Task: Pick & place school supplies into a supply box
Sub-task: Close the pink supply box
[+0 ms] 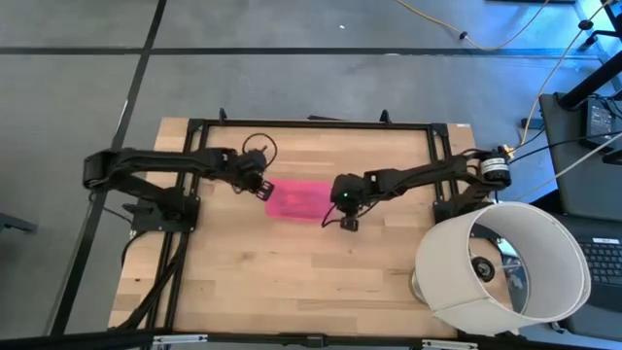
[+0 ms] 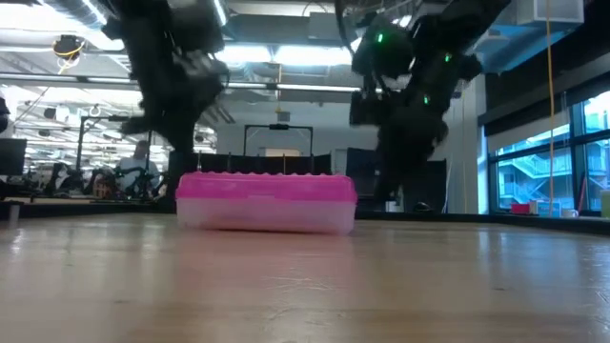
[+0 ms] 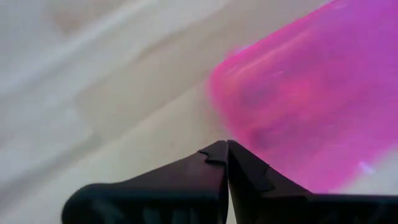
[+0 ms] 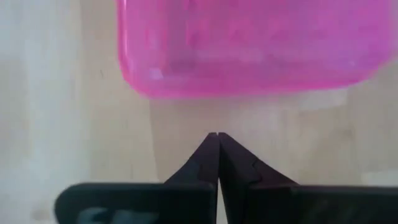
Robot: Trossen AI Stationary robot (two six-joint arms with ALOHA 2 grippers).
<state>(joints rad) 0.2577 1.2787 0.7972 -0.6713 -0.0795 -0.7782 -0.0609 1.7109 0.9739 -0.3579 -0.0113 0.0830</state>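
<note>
The supply box, clear with a pink lid, lies flat on its base at the table's middle, lid closed; it also shows in the low view. My left gripper is shut at the box's left end. My right gripper is shut just off the box's right end, and bare table shows between its fingertips and the box. No pens, pencils or scissors are in view. My left gripper has its shut fingertips right at the left end of the box's pink lid, coming from the table's left and slanting down. I cannot tell whether they touch it.
A large white lampshade stands at the table's near right corner. A black frame runs along the far edge and sides. Bare wood lies between the box and the near edge.
</note>
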